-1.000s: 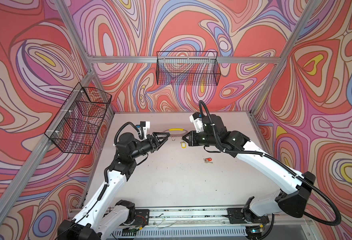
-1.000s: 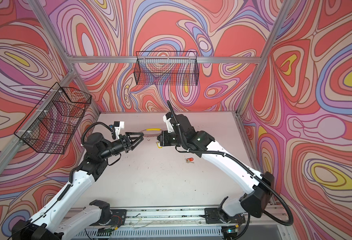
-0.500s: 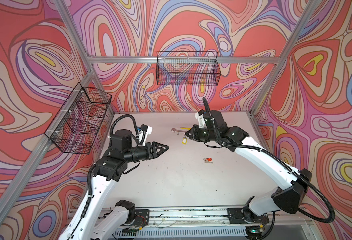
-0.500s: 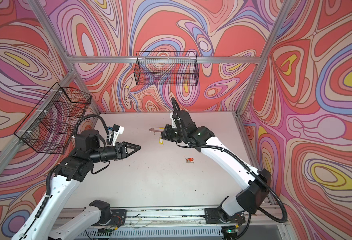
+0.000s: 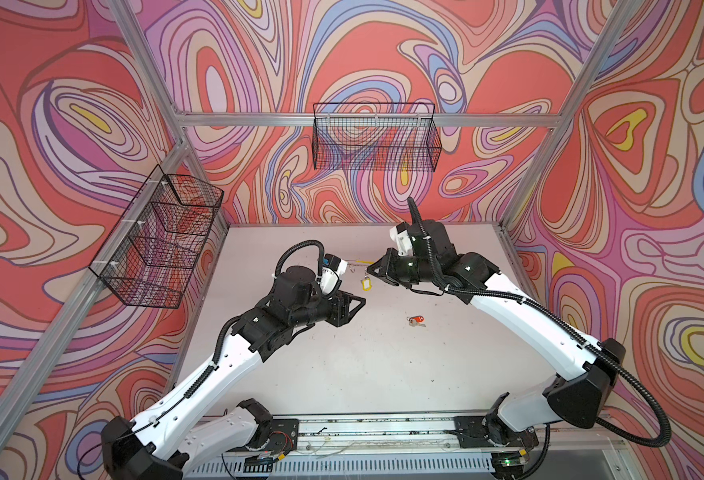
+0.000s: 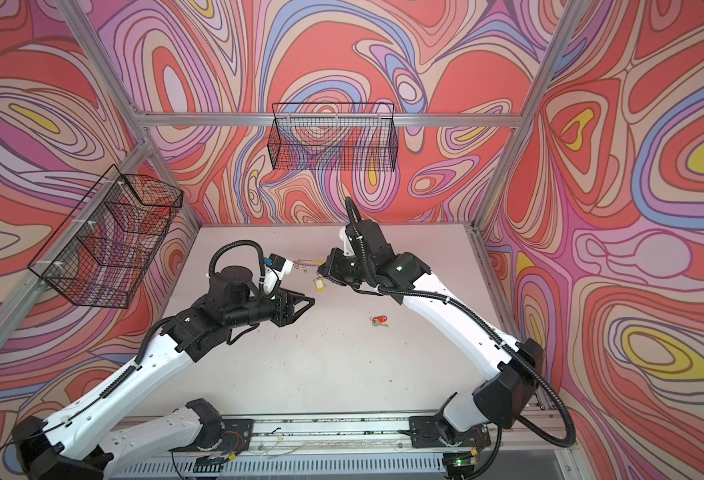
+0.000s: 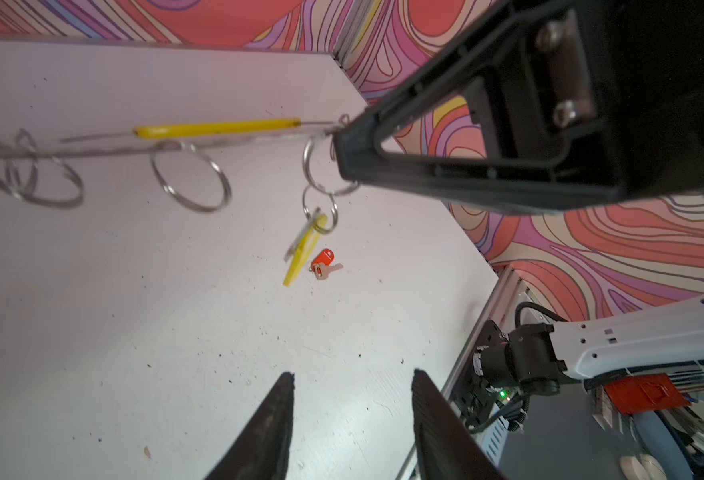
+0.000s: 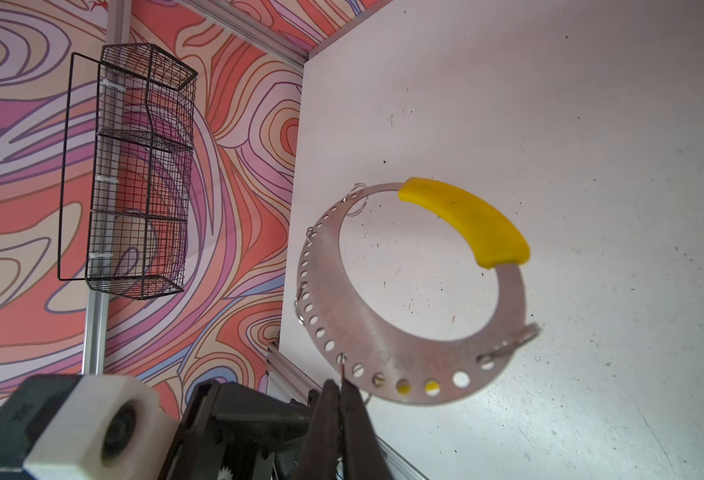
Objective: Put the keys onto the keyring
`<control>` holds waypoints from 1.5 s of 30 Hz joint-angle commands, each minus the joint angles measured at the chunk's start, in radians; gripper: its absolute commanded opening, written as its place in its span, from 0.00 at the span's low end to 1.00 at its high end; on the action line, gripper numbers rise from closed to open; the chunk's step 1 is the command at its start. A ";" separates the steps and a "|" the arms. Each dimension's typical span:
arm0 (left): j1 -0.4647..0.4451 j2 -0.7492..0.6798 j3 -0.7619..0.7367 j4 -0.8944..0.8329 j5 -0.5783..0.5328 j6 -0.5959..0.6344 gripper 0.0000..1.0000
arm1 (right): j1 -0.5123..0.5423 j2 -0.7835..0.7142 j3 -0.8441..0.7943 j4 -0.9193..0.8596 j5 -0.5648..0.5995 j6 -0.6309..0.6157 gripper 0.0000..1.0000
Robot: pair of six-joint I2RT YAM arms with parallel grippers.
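A: While left gripper (image 7: 353, 373) hangs empty, jaws apart, is yellow key (image 7: 302, 249) on?
B: Yes, dangling from keyring (image 8: 391, 357), right gripper (image 8: 339, 388) clenched on its rim. Loose red key (image 5: 416, 320) lies on table (image 5: 342, 374). Left should grab it.

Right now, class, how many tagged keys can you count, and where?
2. The yellow-tagged key hangs from the keyring that the right gripper holds above the table; the red-tagged key lies loose on the table. No others show.

No readable text, except numbers on the keyring (image 8: 404, 359)
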 commanded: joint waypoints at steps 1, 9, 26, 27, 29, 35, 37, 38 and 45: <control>-0.003 0.049 0.030 0.120 -0.028 0.071 0.46 | 0.000 -0.054 -0.012 0.014 -0.041 0.021 0.00; -0.003 0.118 0.068 0.147 -0.048 0.075 0.41 | 0.000 -0.053 -0.041 0.038 -0.109 0.017 0.00; 0.010 0.068 0.072 0.061 -0.078 0.114 0.33 | -0.001 -0.034 -0.030 0.006 -0.153 -0.025 0.00; 0.015 0.063 0.071 0.055 -0.072 0.115 0.33 | -0.001 -0.034 -0.030 0.005 -0.154 -0.025 0.00; 0.030 0.052 0.071 0.049 -0.046 0.112 0.33 | -0.001 -0.034 -0.030 0.005 -0.160 -0.026 0.00; 0.046 0.063 0.092 -0.005 -0.011 0.115 0.32 | -0.001 -0.032 -0.027 0.018 -0.170 -0.011 0.00; 0.046 0.067 0.101 -0.035 -0.028 0.111 0.29 | -0.001 -0.033 -0.027 0.024 -0.170 -0.001 0.00; 0.046 0.061 0.101 -0.043 -0.034 0.109 0.27 | -0.001 -0.032 -0.027 0.026 -0.173 0.002 0.00; 0.043 -0.060 0.108 -0.141 -0.005 0.149 0.28 | -0.001 -0.030 -0.028 0.042 -0.176 0.026 0.00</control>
